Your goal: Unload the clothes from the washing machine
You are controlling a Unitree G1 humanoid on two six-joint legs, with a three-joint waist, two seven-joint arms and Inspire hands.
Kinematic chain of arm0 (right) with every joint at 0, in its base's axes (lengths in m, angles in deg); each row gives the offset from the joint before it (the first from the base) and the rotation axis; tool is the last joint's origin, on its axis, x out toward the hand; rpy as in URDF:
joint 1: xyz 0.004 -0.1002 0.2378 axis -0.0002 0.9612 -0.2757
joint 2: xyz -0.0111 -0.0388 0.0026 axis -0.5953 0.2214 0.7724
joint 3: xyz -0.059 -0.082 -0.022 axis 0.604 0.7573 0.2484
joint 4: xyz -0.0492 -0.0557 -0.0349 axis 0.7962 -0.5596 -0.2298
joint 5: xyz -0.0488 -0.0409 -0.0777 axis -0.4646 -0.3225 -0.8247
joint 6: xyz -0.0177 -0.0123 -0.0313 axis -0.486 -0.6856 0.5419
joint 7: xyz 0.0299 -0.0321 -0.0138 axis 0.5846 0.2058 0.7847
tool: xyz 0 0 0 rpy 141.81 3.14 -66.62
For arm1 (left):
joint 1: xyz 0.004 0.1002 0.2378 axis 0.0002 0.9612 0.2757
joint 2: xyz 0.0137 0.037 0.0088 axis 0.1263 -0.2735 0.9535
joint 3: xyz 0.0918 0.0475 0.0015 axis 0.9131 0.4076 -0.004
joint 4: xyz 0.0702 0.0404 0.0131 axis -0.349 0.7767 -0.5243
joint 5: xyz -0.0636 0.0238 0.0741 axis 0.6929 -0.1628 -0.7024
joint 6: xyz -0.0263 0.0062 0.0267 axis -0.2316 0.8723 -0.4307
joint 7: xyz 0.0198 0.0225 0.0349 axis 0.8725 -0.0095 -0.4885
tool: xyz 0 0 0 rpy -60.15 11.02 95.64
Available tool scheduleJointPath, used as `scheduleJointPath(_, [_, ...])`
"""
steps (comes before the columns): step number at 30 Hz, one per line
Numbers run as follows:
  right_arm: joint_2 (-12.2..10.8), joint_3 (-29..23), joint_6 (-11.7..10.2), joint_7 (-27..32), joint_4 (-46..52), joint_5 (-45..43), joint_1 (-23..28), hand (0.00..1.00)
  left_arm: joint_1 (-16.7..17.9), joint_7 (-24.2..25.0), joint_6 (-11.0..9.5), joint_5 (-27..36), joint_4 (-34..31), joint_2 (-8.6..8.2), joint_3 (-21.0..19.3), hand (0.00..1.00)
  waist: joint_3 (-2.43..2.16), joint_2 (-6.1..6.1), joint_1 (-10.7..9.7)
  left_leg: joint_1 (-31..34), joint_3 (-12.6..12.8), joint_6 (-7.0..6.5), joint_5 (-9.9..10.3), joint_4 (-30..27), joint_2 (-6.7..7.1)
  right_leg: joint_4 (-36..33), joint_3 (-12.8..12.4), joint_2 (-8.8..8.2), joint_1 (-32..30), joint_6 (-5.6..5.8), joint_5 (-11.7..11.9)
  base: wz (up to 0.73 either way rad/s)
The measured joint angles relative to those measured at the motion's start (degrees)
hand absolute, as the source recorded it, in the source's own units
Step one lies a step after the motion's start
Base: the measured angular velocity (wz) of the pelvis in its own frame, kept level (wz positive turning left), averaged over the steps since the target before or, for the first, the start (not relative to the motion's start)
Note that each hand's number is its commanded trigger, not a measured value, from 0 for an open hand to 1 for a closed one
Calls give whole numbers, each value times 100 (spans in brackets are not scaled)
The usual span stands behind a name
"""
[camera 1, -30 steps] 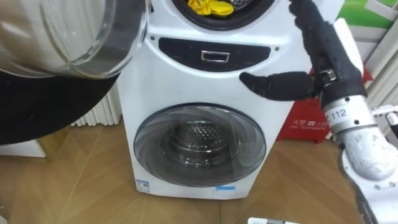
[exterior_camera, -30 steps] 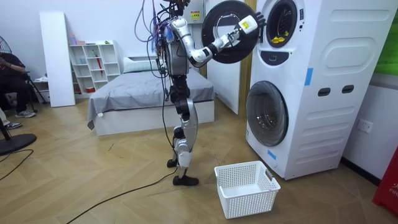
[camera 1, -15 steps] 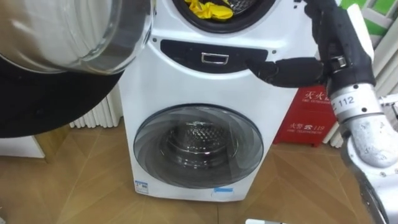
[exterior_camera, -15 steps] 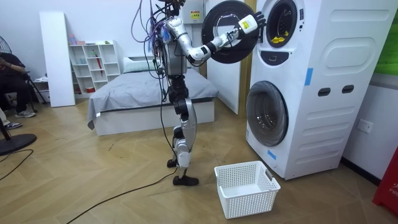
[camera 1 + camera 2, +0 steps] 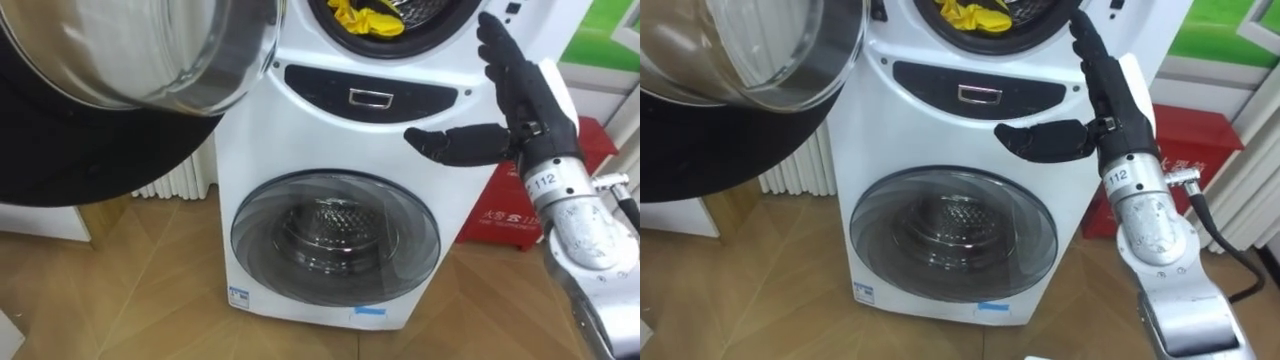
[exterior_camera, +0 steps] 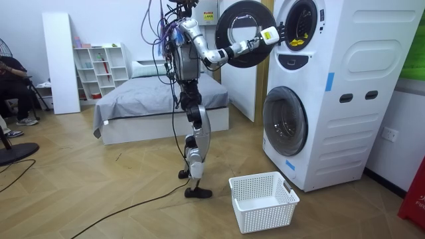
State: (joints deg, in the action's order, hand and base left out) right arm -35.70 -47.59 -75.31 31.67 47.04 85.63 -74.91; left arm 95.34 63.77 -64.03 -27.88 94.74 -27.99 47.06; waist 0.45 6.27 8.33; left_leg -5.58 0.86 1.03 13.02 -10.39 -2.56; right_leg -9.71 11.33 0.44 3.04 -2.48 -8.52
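Right robot hand point(image 5: 532, 112) released, fingers straight, lower right of white stacked washing machine point(image 5: 300, 140) upper drum opening; crumpled yellow cloth point(image 5: 365, 15) inside drum.

Yellow clothes point(image 5: 365, 15) in white washing machine point(image 5: 300, 130), white lattice basket point(image 6: 262, 211), brown herringbone floor point(image 5: 150, 290)

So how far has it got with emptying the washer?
Done: the upper door of the washer stands open. In hand: the right robot hand, open and holding nothing, is raised beside the upper opening. Left: the yellow cloth lies inside, not yet grasped, and the basket on the floor looks empty.
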Motion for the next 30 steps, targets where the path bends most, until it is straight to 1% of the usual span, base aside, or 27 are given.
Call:
scheduleJointPath(9, [0, 0, -1, 171, 0, 42, -3, 0, 38, 37, -4, 0, -107, 5, -8, 0, -6, 27, 1, 0, -1, 0, 0, 1, 21, 1, 36, -26, 0, 24, -15, 0])
scheduleJointPath(12, [0, -3, -1, 223, 0, 49, -3, 0, 23, 56, -7, -4, -108, 25, -8, 0, -3, 22, -35, 25, -102, -1, 0, -1, 21, 0, 135, -30, 7, 25, -16, 9])
scheduleJointPath(15, [-1, -1, -1, 233, 1, 47, -4, 0, 11, 123, -1, -4, -107, 32, -8, 0, 22, -15, 1, 13, -111, -1, 0, 0, 20, -3, 135, -22, 17, 25, -16, 2])
scheduleJointPath(17, [0, 2, -2, 230, 1, 45, -4, 0, 23, 124, 2, -4, -108, 37, -11, 0, 47, -57, 11, 14, -112, -1, 0, 1, 20, -5, 138, -25, 40, 26, -17, 6])
scheduleJointPath(19, [0, 5, -2, 213, 1, 11, -4, 0, 30, 123, 2, -5, -92, 44, -28, 0, 54, -69, 20, 21, -114, -1, 0, -1, 19, -5, 141, -21, 40, 24, -20, 3])
scheduleJointPath(23, [0, 20, -3, 144, 1, -318, -4, 0, 14, 124, 5, -50, -85, 40, -228, 0, 54, -78, 157, 7, -118, -2, 3, -60, 12, -100, 134, -21, 33, 4, -60, 0])
scheduleJointPath(27, [-1, 151, -13, 133, 10, -322, -8, 0, -38, 120, 2, -29, -43, 41, -229, 0, 43, -96, 217, -4, -132, 0, 12, -138, 8, -187, 163, -13, 61, -13, -107, 5])
scheduleJointPath(28, [-6, 191, -13, 97, 43, -335, -8, 0, -26, 114, 7, 2, -8, 40, -227, 0, 37, -99, 265, 3, -121, 10, 61, -172, 0, -349, 143, -14, -16, -33, -191, -6])
scheduleJointPath(30, [-18, 210, -24, 66, 45, -334, -15, 0, -27, 111, 9, 0, -8, 39, -227, 0, 36, -114, 316, 85, -100, 38, 191, -454, -33, -567, 136, -12, -73, -69, -302, -4])
